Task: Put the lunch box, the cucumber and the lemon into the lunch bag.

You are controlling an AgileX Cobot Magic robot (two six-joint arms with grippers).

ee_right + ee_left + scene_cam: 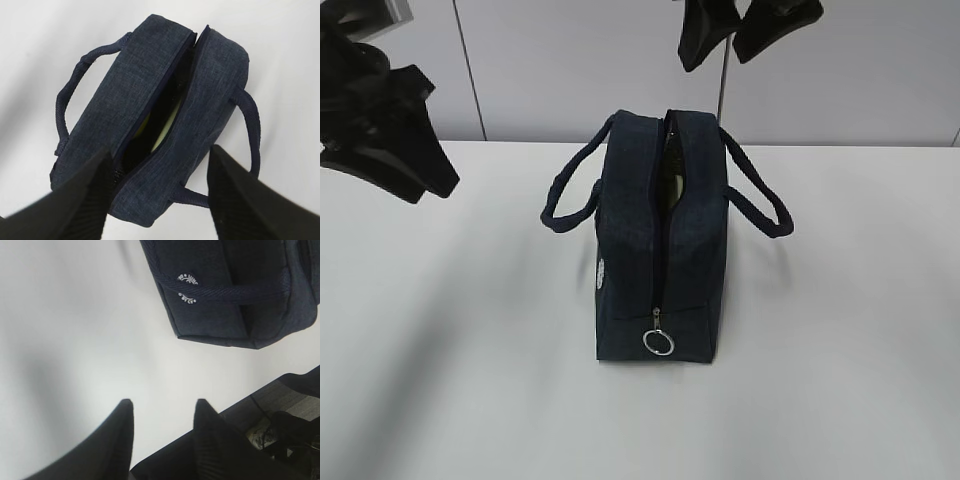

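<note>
white table [440, 380] holds only the navy lunch bag [660, 240], unzipped, something pale green-yellow inside; both grippers, left [162, 412] and right [160, 160], hover spread and empty; packing looks nearly finished

Matte black claws [160, 190] with tapered, finely ribbed fingers [117, 440].
</note>
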